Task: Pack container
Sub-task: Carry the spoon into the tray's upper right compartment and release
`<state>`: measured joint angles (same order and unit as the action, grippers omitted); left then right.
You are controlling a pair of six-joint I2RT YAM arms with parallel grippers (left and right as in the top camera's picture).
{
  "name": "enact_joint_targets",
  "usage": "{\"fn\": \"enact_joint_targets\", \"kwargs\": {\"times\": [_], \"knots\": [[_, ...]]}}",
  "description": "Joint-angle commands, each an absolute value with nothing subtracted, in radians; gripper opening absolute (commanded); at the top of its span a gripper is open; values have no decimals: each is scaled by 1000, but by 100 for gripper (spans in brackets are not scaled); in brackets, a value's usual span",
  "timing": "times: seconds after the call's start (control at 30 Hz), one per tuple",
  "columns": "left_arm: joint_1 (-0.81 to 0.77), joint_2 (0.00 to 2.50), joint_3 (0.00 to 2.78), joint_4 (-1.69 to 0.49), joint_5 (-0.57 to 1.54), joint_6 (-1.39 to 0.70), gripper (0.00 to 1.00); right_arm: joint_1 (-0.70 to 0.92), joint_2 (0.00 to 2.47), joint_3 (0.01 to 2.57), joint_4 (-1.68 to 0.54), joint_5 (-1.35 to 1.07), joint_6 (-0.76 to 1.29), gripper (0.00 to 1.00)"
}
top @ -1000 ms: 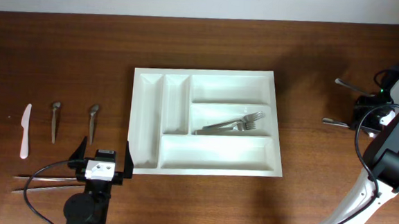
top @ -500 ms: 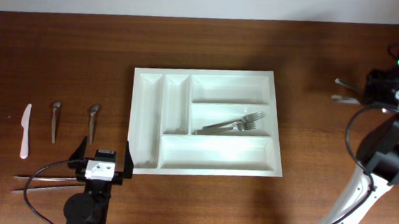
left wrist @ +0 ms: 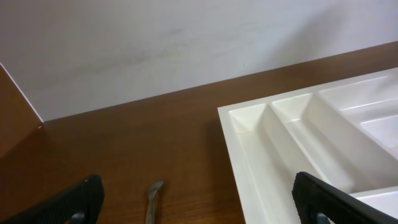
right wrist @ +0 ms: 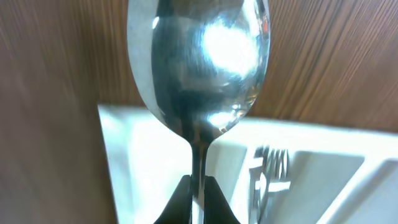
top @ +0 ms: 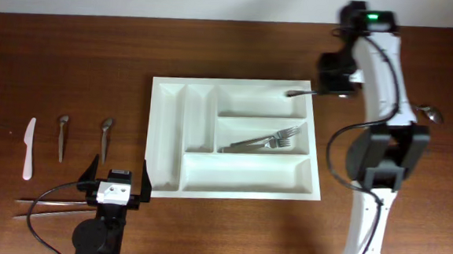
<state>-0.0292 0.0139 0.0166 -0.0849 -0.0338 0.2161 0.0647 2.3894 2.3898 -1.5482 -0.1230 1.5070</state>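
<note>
A: Where's the cutlery tray [top: 153,142] sitting?
B: It's lying flat mid-table. Two narrow slots are running along the tray's left end, and three wide ones are stacking up to their right.
A: Right gripper [top: 323,89]?
B: It's hanging over the tray's far right corner. It's pinching the handle of a metal spoon [right wrist: 199,56]. The handle's end is pointing inward over the right end of the tray's far wide slot. Can't tell how high it's riding above the tray.
A: Left gripper [top: 120,173]?
B: It's sitting just off the tray's near left corner, spread wide and gripping nothing. The wrist view is showing its fingertips [left wrist: 68,202] well apart, with the tray's left end between them.
A: Anything in the tray?
B: Forks [top: 266,142] are lying in the middle wide slot, tines pointing at the tray's right wall. At least two; exact count unclear.
A: Outside it?
B: Left of the tray, a nearer spoon [top: 105,135], a farther spoon [top: 61,138] and a white plastic knife [top: 29,148] are lying parallel, well apart from the tray. Thin metal rods [top: 48,205] are lying left of the tray's near corner. A spoon bowl [top: 432,114] is peeking out right of the tray, beside the right arm.
</note>
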Motion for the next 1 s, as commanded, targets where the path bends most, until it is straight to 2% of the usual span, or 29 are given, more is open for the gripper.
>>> {"fn": "enact_joint_targets", "kwargs": {"times": [0.0,0.43,0.73,0.97], "knots": [[-23,6,9,-82,-22,206,99,125,2374,2400,-1555,-119,1592,5],[-23,6,9,-82,-22,206,99,289,2380,2376,-1464,-70,1659,9],[-23,6,9,-82,-22,206,99,285,2380,2376,-1424,-42,1658,22],[-23,6,9,-82,-22,206,99,258,2380,2376,-1425,-37,1654,25]]}}
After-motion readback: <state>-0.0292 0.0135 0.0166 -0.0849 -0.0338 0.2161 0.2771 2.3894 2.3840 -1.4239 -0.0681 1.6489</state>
